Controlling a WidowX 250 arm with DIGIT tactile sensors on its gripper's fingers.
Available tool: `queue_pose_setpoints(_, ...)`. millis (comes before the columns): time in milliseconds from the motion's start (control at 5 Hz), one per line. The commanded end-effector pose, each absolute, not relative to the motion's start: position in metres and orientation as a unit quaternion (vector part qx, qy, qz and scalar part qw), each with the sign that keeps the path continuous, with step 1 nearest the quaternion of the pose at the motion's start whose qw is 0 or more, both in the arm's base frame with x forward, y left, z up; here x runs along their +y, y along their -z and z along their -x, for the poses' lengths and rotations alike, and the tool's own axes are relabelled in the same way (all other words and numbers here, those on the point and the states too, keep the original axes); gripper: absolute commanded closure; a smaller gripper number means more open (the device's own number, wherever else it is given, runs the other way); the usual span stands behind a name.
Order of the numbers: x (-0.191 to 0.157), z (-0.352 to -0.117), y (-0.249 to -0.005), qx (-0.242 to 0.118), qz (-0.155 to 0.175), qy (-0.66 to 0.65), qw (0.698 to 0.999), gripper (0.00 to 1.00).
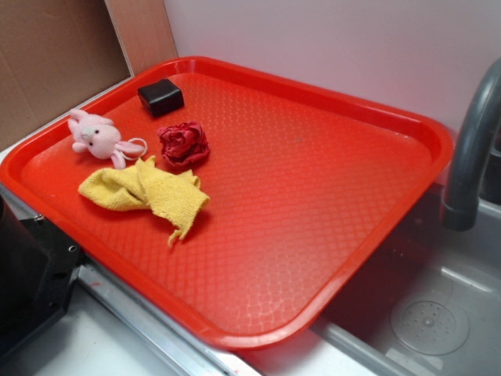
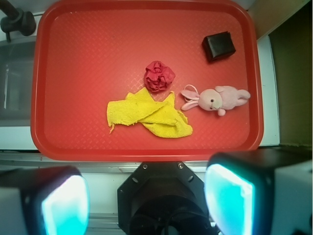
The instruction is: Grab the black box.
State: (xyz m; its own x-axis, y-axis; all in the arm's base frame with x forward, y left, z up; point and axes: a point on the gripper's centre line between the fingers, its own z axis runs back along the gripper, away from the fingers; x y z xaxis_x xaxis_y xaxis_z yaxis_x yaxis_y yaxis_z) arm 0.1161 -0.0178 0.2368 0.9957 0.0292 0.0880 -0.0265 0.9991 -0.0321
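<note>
On the red tray (image 1: 407, 125), exterior view: black box (image 1: 160, 96) lies at 11 o'clock, free-standing, apart from the rose (image 1: 184, 144).

Wrist view: box at 1 o'clock. Tool (image 2: 146, 200) held high, pads (image 2: 227, 198) spread apart, empty. Descent should be centred over the box, clear of the tray rim.

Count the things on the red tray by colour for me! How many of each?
Black: 1, the black box
Pink: 1, the plush bunny
Dark red: 1, the fabric rose
Yellow: 1, the cloth
Total: 4 things on the red tray
</note>
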Motion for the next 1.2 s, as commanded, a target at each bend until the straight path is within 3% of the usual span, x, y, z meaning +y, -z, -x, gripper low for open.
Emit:
queue_pose_setpoints(0,-0.018,-0.116,-0.237,-0.044,0.015,-0.014,0.999,0.0)
queue_pose_setpoints(200,0.0,-0.127,-0.231,-0.068,0.038,-0.139,0.987,0.0)
queue_pose_setpoints(600,0.036,-0.155,-0.208,-0.109,0.064,-0.372,0.92,0.0)
queue_pose_setpoints(800,0.057,-0.175,-0.189,-0.139,0.059,-0.438,0.886,0.0)
queue_pose_setpoints(1000,0.077,-0.197,-0.165,-0.157,0.031,-0.494,0.854,0.0)
